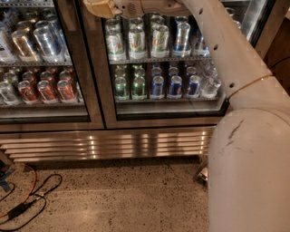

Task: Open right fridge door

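Note:
The right fridge door point(158, 121) is a glass pane in a dark frame, fronting shelves of green, white and blue cans. It looks closed, flush with the left door. My gripper point(96, 7) is at the top edge of the camera view, against the left upright of the right door's frame, where the two doors meet. My white arm point(217, 41) reaches across the glass from the right and hides the door's upper right part.
The left fridge door point(41, 118) fronts red and silver cans. A ribbed steel kick panel point(108, 145) runs below both doors. Red and black cables point(27, 199) lie on the speckled floor at lower left. My white base point(249, 176) fills the lower right.

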You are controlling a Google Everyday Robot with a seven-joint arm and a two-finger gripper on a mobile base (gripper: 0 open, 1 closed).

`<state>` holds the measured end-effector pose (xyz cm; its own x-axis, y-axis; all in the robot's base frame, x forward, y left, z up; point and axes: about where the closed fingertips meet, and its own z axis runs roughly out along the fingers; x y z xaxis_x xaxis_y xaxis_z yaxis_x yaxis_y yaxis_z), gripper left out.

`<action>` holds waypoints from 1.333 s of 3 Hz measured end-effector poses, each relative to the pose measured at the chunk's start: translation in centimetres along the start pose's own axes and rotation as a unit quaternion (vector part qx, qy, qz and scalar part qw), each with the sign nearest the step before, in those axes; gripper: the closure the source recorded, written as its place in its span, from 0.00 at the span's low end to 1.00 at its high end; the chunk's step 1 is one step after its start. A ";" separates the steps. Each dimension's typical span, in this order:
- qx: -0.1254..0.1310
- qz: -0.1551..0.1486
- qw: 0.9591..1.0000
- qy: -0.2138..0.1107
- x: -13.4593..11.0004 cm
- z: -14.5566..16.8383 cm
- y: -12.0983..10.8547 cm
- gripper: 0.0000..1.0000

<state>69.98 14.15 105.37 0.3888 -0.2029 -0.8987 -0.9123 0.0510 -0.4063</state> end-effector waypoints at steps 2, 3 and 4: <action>0.000 0.000 1.000 0.000 0.2 -0.2 -0.5 1.00; 0.000 0.000 1.000 0.000 0.4 -0.3 -0.9 1.00; 0.000 0.000 1.000 0.000 0.4 -0.4 -1.1 1.00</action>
<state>71.11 13.65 105.48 0.3888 -0.2028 -0.8987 -0.9124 0.0509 -0.4062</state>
